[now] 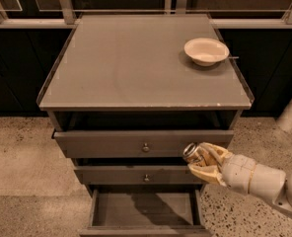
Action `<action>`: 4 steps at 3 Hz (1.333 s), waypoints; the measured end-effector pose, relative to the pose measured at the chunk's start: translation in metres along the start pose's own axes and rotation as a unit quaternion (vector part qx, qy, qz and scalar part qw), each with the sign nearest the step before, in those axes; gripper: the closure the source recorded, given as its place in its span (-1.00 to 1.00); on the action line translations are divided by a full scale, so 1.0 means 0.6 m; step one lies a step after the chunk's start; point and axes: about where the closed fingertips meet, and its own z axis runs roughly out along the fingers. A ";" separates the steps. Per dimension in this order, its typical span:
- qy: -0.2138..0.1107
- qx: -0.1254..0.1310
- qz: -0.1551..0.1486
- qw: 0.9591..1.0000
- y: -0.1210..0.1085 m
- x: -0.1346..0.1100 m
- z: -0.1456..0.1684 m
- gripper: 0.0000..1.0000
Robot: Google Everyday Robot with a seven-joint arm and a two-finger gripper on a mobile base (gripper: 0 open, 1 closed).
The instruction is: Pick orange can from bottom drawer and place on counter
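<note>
The gripper (201,160) reaches in from the lower right and is shut on the orange can (192,152), of which mainly the shiny silver end shows between the pale fingers (211,153). It holds the can in front of the top knobbed drawer's right end, above the bottom drawer (145,210). That drawer is pulled open and its grey floor is bare, with the arm's shadow across it. The grey counter (136,63) lies above and behind the gripper.
A white bowl (206,51) sits at the counter's back right. Two drawers with small round knobs (145,147) stand slightly open below the counter. Speckled beige floor surrounds the cabinet. A white post (291,110) stands at the right.
</note>
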 end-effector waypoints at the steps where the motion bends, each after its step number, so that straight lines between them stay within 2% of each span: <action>1: 0.000 0.000 0.000 1.000 0.001 0.000 0.001 1.00; 2: -0.001 0.017 -0.021 1.000 -0.019 -0.031 -0.025 1.00; 3: 0.012 0.023 -0.067 0.997 -0.049 -0.094 -0.056 1.00; 4: 0.035 0.013 -0.107 0.994 -0.089 -0.155 -0.065 1.00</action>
